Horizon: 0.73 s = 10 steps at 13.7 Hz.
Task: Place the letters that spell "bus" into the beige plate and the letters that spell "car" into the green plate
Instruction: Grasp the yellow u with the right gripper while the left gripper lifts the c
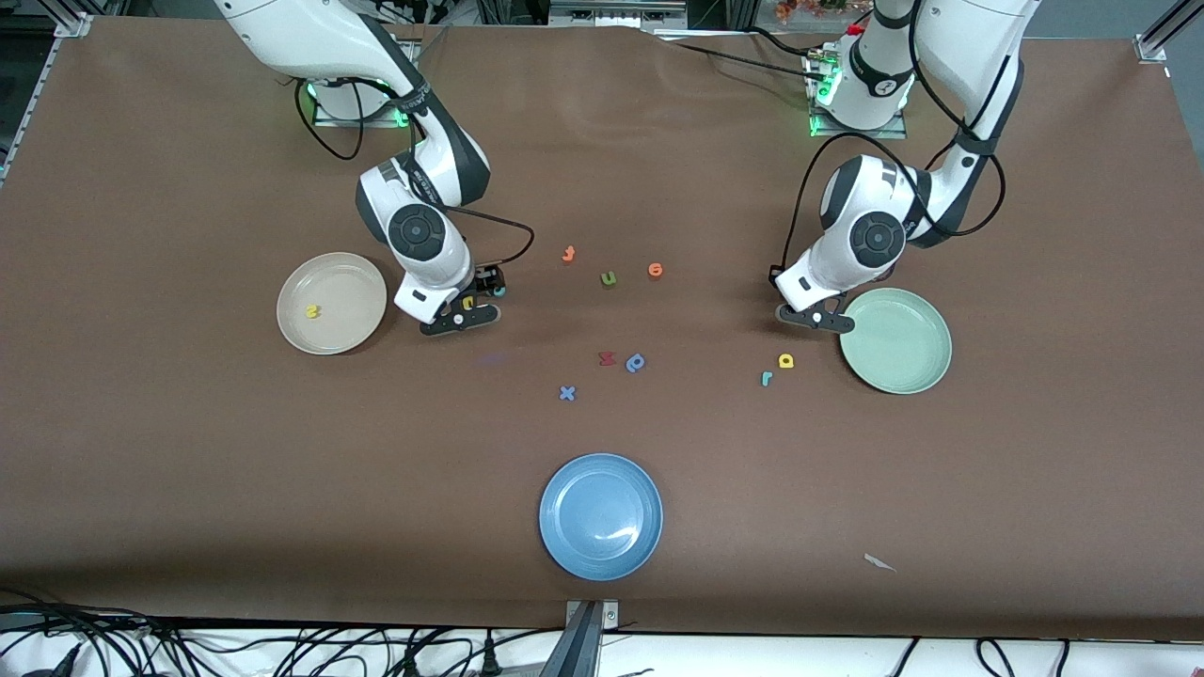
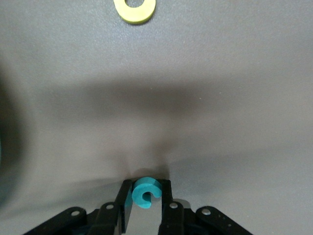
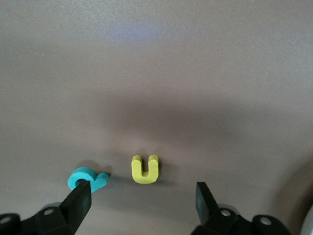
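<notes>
A: Nearest to the front camera on the bench [image 1: 188,470] lies the blue plate [image 1: 601,516], and what comes after it?

B: Then a small blue x [image 1: 567,393], a red letter [image 1: 607,358] and the darker blue letter [image 1: 636,362] just beside it. Toward the left arm's end are the teal r [image 1: 767,378] and, a little farther from the camera, the yellow a [image 1: 786,360]. Both lie on the bench near the green plate [image 1: 926,371], not in it.

A: How does the left arm stand?

B: It bends down from its base, and the left gripper [image 1: 816,318] is low at the bench, just beside the rim of the green plate. In the left wrist view its fingers [image 2: 126,203] are pinching the teal c [image 2: 145,192].

A: And the right arm?

B: It also reaches down, with the right gripper [image 1: 467,303] low beside the beige plate [image 1: 353,324]. Its fingers [image 3: 78,203] are spread wide. The yellow u [image 3: 145,169] lies on the bench between them, and the teal b [image 3: 87,178] lies just beside one finger. The yellow s [image 1: 312,310] lies already in the beige plate.

A: What is farthest from the camera?

B: An olive-green u [image 1: 609,278], an orange round letter [image 1: 655,270], and an orange letter [image 1: 568,254] lie in the middle of the bench.
</notes>
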### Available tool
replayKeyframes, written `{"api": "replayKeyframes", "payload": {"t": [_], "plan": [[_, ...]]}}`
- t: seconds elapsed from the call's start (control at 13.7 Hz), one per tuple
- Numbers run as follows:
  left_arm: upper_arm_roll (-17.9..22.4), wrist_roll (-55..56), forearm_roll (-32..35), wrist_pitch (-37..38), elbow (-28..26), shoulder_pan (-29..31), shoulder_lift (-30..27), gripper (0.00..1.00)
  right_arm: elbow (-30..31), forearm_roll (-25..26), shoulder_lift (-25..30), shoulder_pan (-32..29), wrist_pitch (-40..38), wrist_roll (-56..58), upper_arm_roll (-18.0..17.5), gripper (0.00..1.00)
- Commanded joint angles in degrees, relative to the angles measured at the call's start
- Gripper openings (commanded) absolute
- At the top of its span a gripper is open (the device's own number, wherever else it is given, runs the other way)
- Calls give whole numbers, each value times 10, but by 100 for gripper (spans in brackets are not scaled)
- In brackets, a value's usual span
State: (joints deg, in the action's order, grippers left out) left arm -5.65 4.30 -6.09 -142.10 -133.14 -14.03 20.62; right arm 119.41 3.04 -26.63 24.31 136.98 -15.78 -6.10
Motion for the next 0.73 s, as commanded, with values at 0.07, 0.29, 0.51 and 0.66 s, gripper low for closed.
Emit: {"api": "replayKeyframes", "payload": {"t": [0.07,0.29,0.51,0.66], "plan": [[-2,-5,-9,1,-5,2,-22,0,11,10,-3,-3,38,36,-1,95],[-2,-8,-8,32,4,28,-59,0,26,10,-3,-3,62,50,4,95],[-2,-45,-8,78,31,64,-88,0,34,10,-6,-4,73,68,14,92],[-2,-57,24,84,42,84,-104,0,34,10,-7,-4,73,69,15,87]]}}
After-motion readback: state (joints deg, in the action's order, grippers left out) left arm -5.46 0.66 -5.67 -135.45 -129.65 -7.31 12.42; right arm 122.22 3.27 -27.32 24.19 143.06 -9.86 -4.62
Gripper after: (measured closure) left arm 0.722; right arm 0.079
